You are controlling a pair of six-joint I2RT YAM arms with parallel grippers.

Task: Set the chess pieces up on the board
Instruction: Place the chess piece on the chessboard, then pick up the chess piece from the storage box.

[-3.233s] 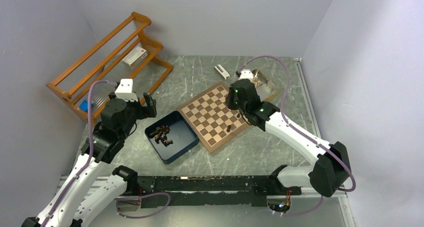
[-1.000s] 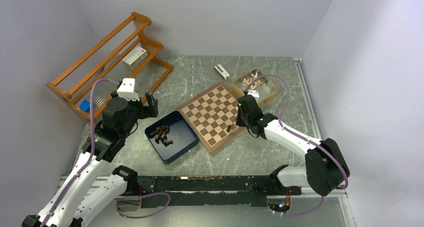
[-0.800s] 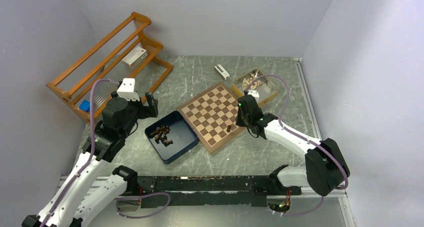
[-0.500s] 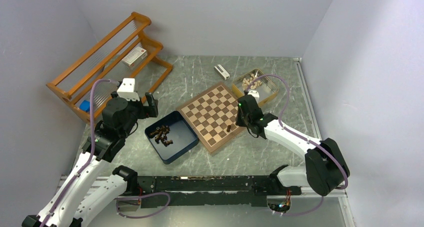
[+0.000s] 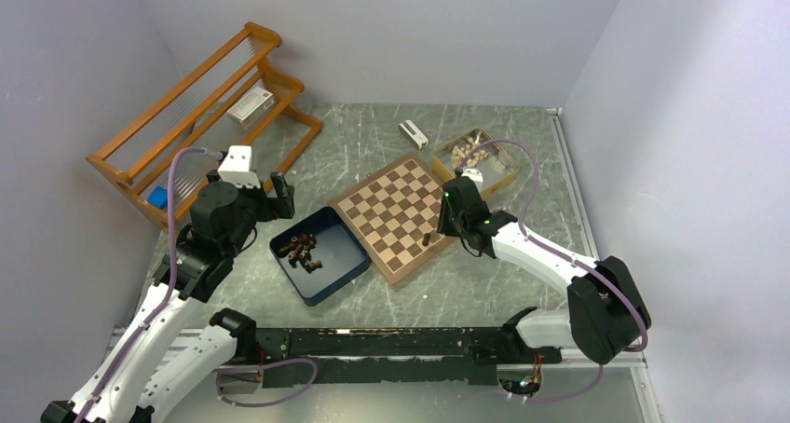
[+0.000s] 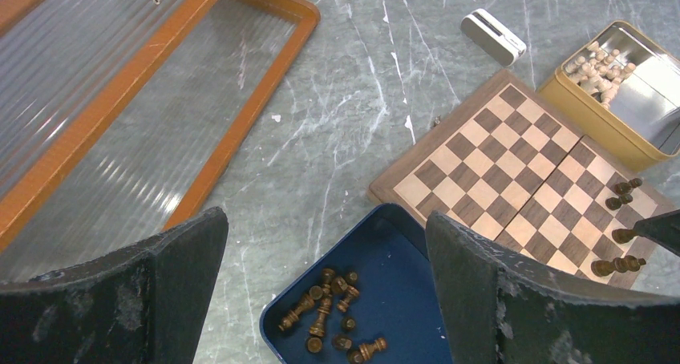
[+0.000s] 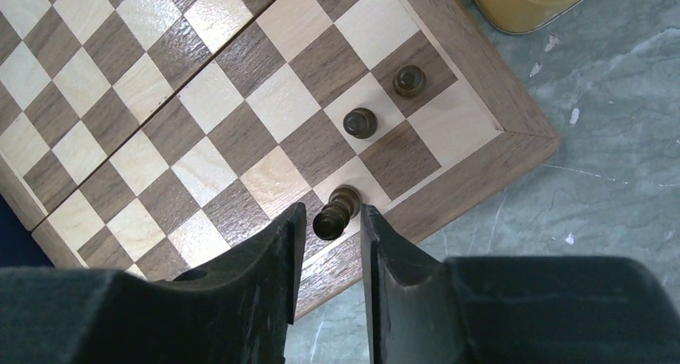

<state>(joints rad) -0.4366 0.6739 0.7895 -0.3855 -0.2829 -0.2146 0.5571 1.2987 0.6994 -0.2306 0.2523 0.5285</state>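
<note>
Piece (image 7: pixel 335 213) stands between the right pincer's (image 7: pixel 332 210) slightly released fingers, set there to fill the board's (image 7: pixel 144 107) edge row.

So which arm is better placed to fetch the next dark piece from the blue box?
Left: the left gripper, open, faces the blue box; the right gripper straddles a piece on the board.

Four dark chess pieces (image 6: pixel 617 264) on one board (image 6: pixel 497 163).
</note>
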